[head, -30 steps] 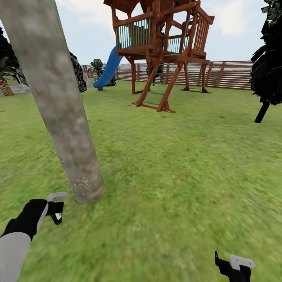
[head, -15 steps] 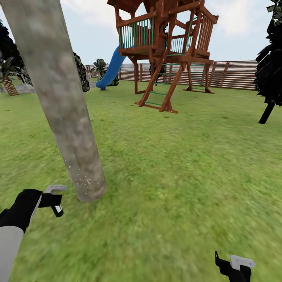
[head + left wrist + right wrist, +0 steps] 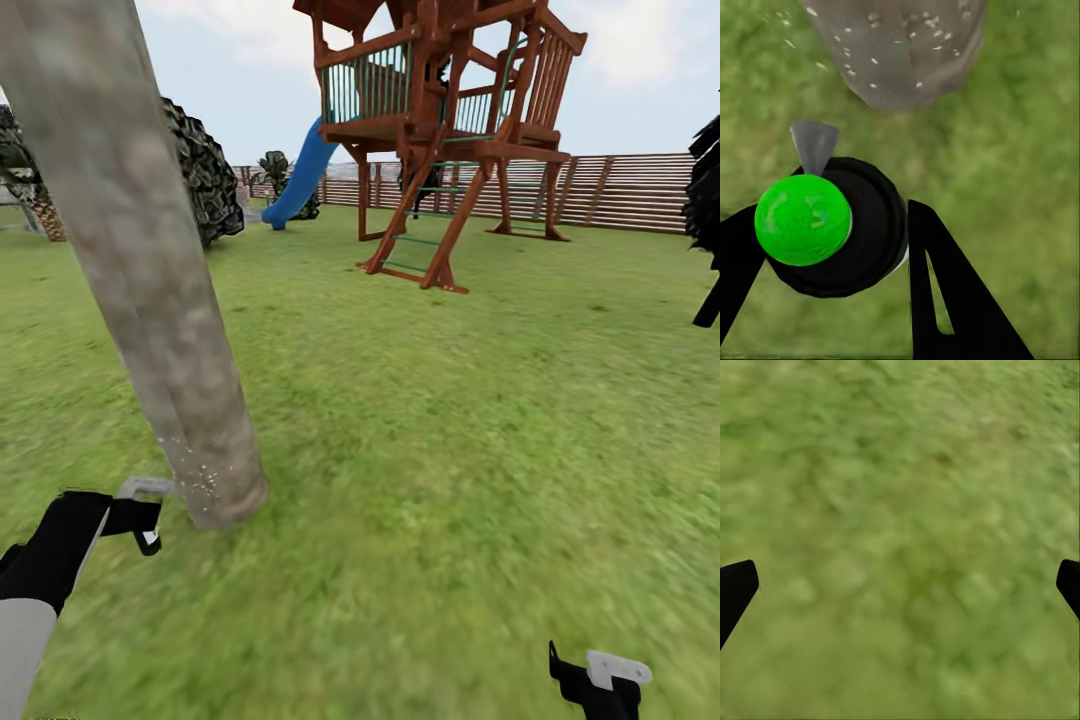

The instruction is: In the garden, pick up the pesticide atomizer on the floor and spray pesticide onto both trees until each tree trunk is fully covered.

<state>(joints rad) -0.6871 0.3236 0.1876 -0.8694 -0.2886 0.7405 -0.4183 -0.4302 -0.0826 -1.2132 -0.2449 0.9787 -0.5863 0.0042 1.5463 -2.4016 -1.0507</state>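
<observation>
A thick mottled grey-brown tree trunk point(image 3: 150, 290) leans up from the garden lawn point(image 3: 450, 420) at the left. White droplets speckle its base point(image 3: 907, 52). My left gripper point(image 3: 140, 520) hangs just left of that base, low over the grass. It is shut on the pesticide atomizer point(image 3: 832, 232), a black body with a bright green cap and a grey nozzle point(image 3: 815, 146) that points at the trunk. My right gripper point(image 3: 600, 680) is open over bare grass at the lower right, and its fingertips point(image 3: 736, 585) stand wide apart.
A wooden play tower point(image 3: 450, 130) with a blue slide point(image 3: 300, 175) stands behind, in front of the slat fence point(image 3: 620, 190). A dark shrub point(image 3: 205, 170) sits behind the trunk and a dark conifer point(image 3: 706, 190) at the right edge. Open grass lies right of the trunk.
The background has slid right, so the camera has turned; the shrub now shows from behind the trunk. My left gripper with the atomizer has risen slightly beside the trunk base.
</observation>
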